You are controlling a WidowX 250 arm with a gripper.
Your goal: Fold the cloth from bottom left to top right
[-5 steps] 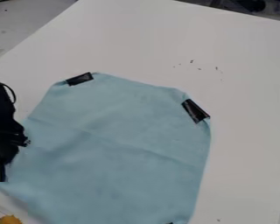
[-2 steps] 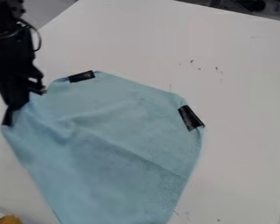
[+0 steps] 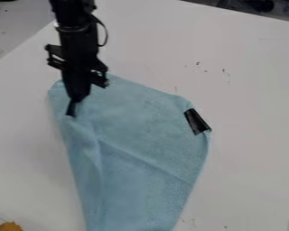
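Black tool (image 3: 77, 98) toward ten o'clock, clamped on the blue cloth (image 3: 144, 124) at a black-tipped corner, cloth reaching six o'clock on the white tabletop (image 3: 252, 108), black patch (image 3: 197, 122) near three o'clock

cloth (image 3: 135, 135): pale blue, faintly turquoise, one plain hue overall; finely mottled toward its right side; deeper blue-grey along the diagonal crease and in the shaded folds at left. corner patch (image 3: 197, 122) on the cloth: black, with a greyish sheen. small strip (image 3: 71, 108) at the gripper's tip: black. gripper (image 3: 79, 95): black. arm (image 3: 72, 29): black, greyish highlights at the joint; looped cable (image 3: 105, 34) also black. tabletop (image 3: 249, 113): off-white, light grey cast in the shadowed part at left; scattered dark specks (image 3: 198, 63) toward the upper right. knobby object (image 3: 11, 226), bottom left: orange-yellow. surface beyond the table (image 3: 14, 20), upper left: mid grey.
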